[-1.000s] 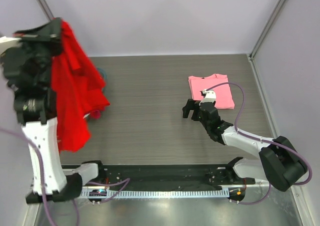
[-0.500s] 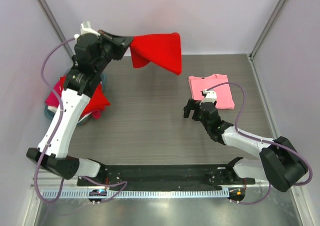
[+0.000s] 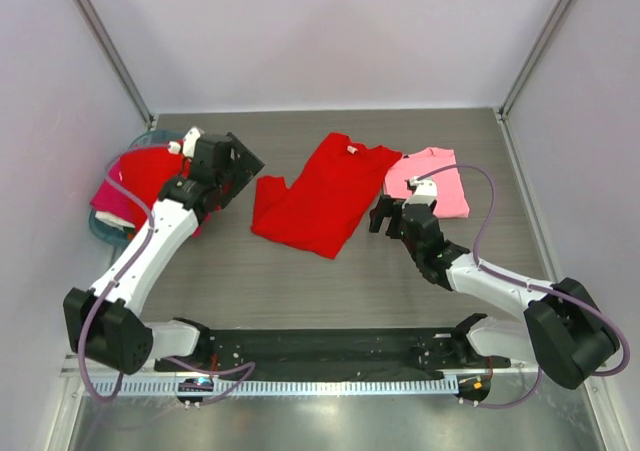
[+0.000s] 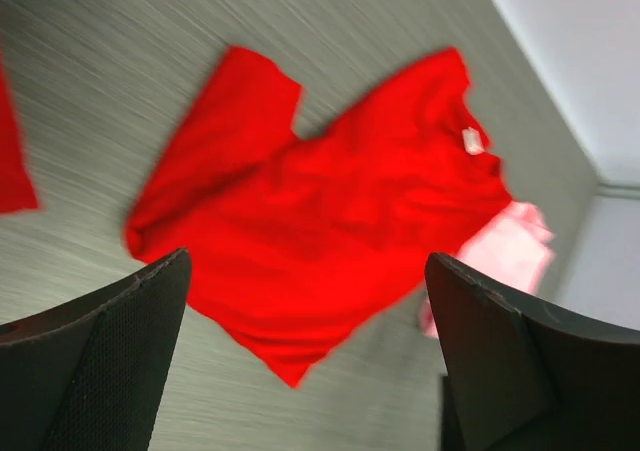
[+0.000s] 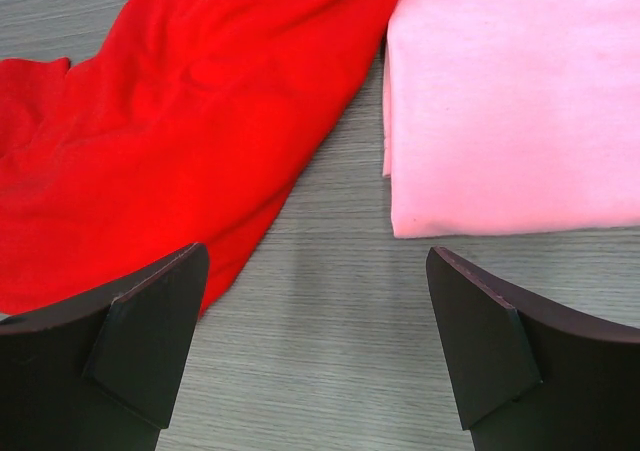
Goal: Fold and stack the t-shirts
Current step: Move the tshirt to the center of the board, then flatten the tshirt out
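Whereas only the overhead view shows the teal basin (image 3: 95,229) at left, wrist views show red t-shirt (image 4: 330,211) spread open mid-frame, touching folded pink t-shirt (image 5: 510,101); left gripper (image 4: 308,266) and right gripper (image 5: 315,256) parted, empty.

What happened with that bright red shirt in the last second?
The left gripper swung the bright red cotton t-shirt from high on the left out over the grey table, let go and now stands open. The shirt lies spread out beside the folded light pink t-shirt. The right gripper, open, and the pink shirt barely moved.
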Available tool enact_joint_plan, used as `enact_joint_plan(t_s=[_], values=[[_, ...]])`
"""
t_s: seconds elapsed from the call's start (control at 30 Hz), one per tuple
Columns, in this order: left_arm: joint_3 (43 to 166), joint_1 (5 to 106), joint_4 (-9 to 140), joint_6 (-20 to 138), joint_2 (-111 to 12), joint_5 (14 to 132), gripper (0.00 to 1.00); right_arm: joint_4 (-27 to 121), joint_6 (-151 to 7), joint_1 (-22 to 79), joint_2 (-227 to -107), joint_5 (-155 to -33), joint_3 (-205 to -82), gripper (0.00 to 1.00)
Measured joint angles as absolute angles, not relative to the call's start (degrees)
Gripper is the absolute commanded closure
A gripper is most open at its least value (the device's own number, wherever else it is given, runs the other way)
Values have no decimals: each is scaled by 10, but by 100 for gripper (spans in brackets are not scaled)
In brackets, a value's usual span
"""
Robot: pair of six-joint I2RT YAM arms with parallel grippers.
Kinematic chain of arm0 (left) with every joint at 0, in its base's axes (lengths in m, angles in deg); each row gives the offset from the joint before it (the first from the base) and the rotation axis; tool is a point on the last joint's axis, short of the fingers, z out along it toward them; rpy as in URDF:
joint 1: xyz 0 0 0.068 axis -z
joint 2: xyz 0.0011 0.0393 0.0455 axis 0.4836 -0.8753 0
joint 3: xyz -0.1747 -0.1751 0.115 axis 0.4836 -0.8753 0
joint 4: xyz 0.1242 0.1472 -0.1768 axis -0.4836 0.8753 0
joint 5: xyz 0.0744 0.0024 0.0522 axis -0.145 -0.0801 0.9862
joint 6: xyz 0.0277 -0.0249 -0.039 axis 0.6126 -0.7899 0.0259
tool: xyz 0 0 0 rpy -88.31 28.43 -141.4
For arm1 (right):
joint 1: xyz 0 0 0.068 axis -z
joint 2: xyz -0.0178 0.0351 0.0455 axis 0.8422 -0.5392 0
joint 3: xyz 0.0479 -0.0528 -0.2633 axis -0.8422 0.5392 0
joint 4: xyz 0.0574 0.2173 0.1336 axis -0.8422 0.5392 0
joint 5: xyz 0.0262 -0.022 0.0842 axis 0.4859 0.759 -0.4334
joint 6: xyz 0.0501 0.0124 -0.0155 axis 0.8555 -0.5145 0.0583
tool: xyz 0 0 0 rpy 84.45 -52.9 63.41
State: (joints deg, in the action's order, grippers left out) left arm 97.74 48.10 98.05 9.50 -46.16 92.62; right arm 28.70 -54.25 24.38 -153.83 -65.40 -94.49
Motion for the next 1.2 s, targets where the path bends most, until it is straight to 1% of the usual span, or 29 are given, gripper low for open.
enact_joint_plan(t_s=[0.13,0.23,0.3,0.43,0.47,0.6,0.73,0.8,0.83,0.9,0.97,1.03,1.1,1.2], values=[[1049,470,1035,149,-521,989,1,287,-543,244,-1538,-654,-945,4],[1075,441,1050,166,-558,985,2,287,-543,244,-1538,-654,-945,4],[1082,422,1058,177,-589,968,5,287,-543,244,-1538,-654,-945,4],[1075,411,1063,204,-643,912,11,287,-543,244,-1539,-654,-945,4],[1064,412,1053,208,-646,895,15,287,-543,244,-1539,-654,-945,4],[1014,415,1032,223,-640,856,16,287,-543,244,-1544,-654,-945,4],[1008,403,1033,236,-635,856,19,287,-542,244,-1552,-654,-945,4],[1004,366,1039,233,-622,853,20,288,-543,244,-1552,-654,-945,4],[995,330,1036,228,-609,844,21,288,-543,244,-1552,-654,-945,4],[954,228,1006,206,-572,818,23,289,-543,244,-1552,-654,-945,4],[910,113,986,173,-529,762,23,290,-543,244,-1552,-654,-945,4],[893,41,978,158,-504,748,26,290,-543,244,-1552,-654,-945,4],[894,3,978,154,-505,731,27,290,-543,244,-1552,-654,-945,4],[907,10,984,161,-518,698,24,290,-543,244,-1553,-654,-945,4]])
